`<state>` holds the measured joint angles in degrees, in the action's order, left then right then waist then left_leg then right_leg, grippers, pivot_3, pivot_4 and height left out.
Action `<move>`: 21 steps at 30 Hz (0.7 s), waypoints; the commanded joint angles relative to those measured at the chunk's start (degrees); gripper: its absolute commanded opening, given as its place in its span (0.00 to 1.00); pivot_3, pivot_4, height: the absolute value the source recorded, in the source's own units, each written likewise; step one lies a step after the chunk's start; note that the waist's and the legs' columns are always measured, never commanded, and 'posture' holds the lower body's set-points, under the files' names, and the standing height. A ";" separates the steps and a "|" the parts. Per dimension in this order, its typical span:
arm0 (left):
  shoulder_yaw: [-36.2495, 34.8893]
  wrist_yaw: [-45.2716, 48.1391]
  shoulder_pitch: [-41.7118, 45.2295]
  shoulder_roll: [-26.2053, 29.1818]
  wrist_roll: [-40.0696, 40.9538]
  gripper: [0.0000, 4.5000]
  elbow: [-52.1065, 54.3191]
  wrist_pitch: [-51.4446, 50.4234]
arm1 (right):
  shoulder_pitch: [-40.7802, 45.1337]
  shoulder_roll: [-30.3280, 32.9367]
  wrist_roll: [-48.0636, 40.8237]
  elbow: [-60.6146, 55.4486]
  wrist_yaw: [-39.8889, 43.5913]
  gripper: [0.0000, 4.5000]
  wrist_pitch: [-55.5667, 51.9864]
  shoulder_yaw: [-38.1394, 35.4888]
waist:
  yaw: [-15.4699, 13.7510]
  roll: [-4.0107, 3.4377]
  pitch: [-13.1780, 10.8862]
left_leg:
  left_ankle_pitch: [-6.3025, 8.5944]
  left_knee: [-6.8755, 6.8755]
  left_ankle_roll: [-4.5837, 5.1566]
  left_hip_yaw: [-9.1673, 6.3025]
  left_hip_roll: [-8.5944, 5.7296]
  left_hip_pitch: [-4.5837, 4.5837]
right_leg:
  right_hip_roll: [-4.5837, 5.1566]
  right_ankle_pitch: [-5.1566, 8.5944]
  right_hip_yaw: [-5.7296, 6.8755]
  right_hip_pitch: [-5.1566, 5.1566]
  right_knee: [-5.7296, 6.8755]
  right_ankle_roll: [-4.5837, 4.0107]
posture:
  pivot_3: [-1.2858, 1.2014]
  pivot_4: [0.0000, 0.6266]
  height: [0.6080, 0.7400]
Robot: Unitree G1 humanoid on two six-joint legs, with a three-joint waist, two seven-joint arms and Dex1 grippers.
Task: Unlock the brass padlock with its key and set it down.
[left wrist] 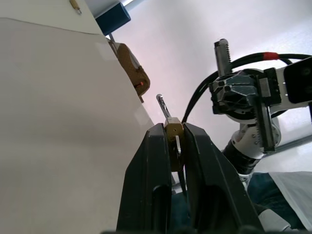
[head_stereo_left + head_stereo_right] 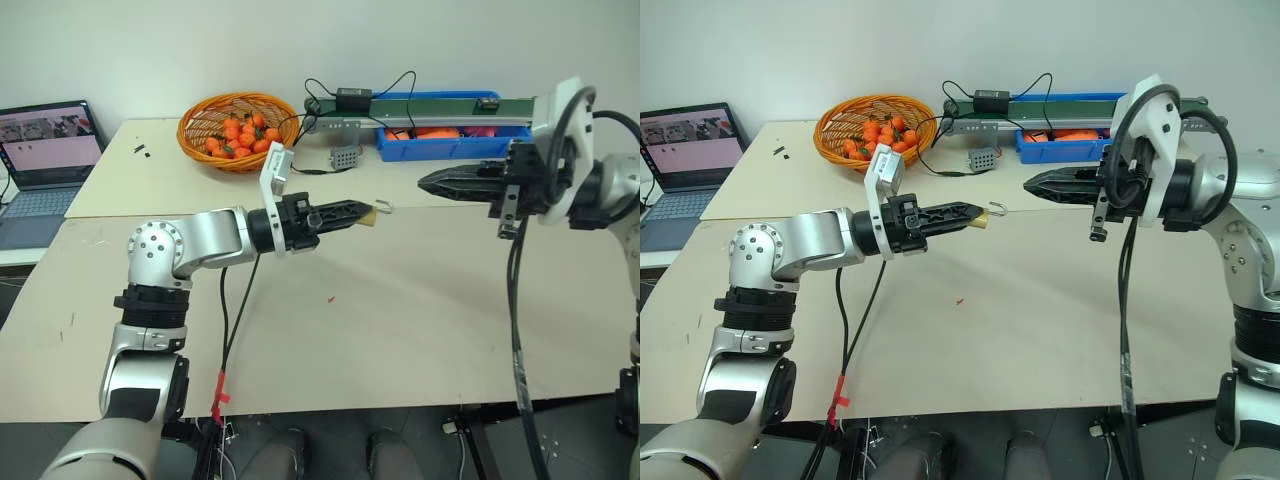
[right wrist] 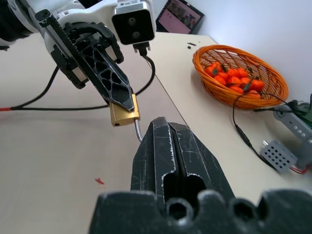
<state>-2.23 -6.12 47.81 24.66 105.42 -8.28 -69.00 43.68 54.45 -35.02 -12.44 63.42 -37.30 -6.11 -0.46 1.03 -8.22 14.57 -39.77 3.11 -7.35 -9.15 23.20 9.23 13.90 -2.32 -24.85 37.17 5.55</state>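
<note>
My left gripper reaches level across the table from the left and is shut on the brass padlock, a small yellow block pinched at its fingertips. The silver shackle juts out past the tips as a thin hooked rod. In the left wrist view the padlock sits between the two black fingers. My right gripper hangs shut a short way to the right of the padlock, its tip aimed at it and apart from it. The right wrist view has the lock body just beyond my shut fingertips. The key is hidden.
An orange basket of small oranges stands at the back of the table. A blue bin under a green rail, a black power adapter and a small grey box lie behind the grippers. A laptop sits far left.
</note>
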 commanded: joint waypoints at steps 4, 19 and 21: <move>0.91 4.48 -1.18 0.97 -9.27 0.00 -1.39 -1.99 | 0.63 -0.87 -1.80 -2.83 -3.42 0.01 -0.89 -2.85 | -0.11 0.00 0.00 | 0.00 0.00 0.00 0.02 0.00 0.01 | 0.00 0.00 -0.02 -0.04 0.01 0.00 | 0.52 0.24 1.00; 1.92 13.92 -1.08 -8.18 -35.96 0.00 -18.14 -0.84 | -2.13 -2.10 -7.49 -10.67 -10.06 0.01 -5.95 -6.14 | -0.09 0.02 -0.01 | 0.03 0.00 0.05 0.05 -0.02 0.11 | 0.02 -0.02 -0.01 -0.08 -0.03 0.02 | 0.52 0.24 1.00; 1.22 15.29 -1.02 -9.37 -38.16 0.00 -18.76 -1.41 | -2.43 -1.86 -8.04 -11.31 -10.42 0.01 -6.25 -6.44 | -0.03 0.03 -0.01 | 0.03 0.01 0.05 0.06 -0.01 0.12 | 0.02 -0.02 -0.02 -0.10 -0.03 0.03 | 0.52 0.24 1.00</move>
<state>0.19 7.04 45.82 15.67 69.28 -26.74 -70.39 41.09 51.79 -41.77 -21.51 53.75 -43.25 -10.08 -0.48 1.06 -8.23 14.60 -39.75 3.15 -7.29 -9.15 23.31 9.24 13.88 -2.34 -24.95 37.15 5.58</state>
